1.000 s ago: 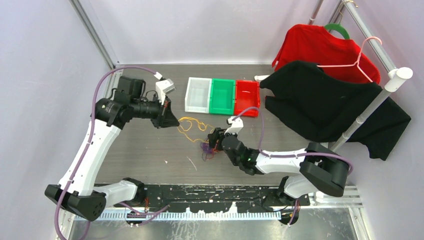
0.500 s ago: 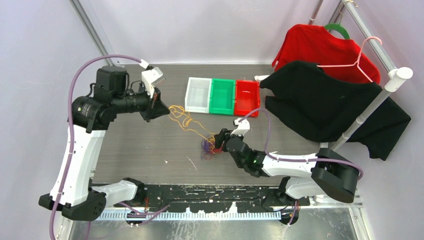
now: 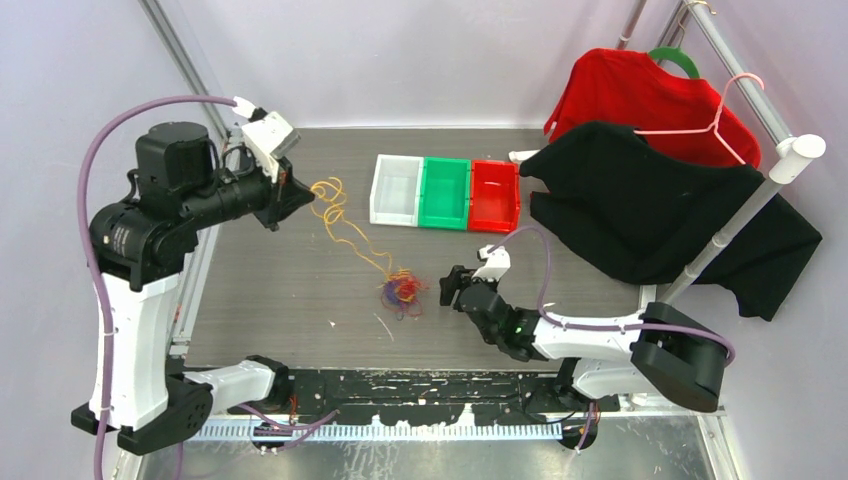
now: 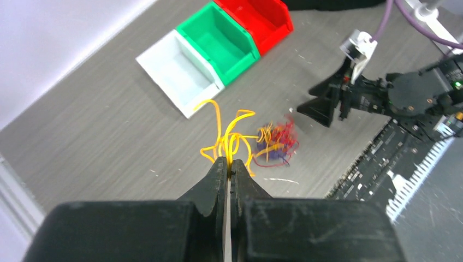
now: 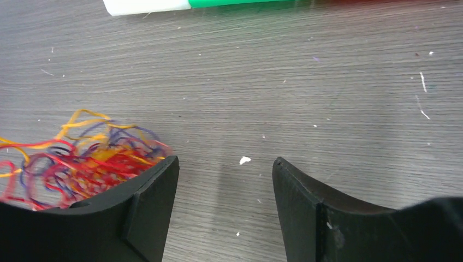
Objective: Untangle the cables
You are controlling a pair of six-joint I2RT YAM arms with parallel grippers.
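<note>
Orange strand (image 4: 230,146), clenched in left gripper (image 4: 229,162), stretched from the clump (image 3: 402,291) — right gripper (image 5: 225,170) gaped beside it; pulling-out step, next likely needing clump pinned.

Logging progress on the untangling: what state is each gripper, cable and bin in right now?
left gripper, shut on the orange cable
right gripper, open, empty, beside the clump
orange cable, lifted, far end caught in the clump
clump, red and purple strands tangled, on the table
bins, empty
</note>
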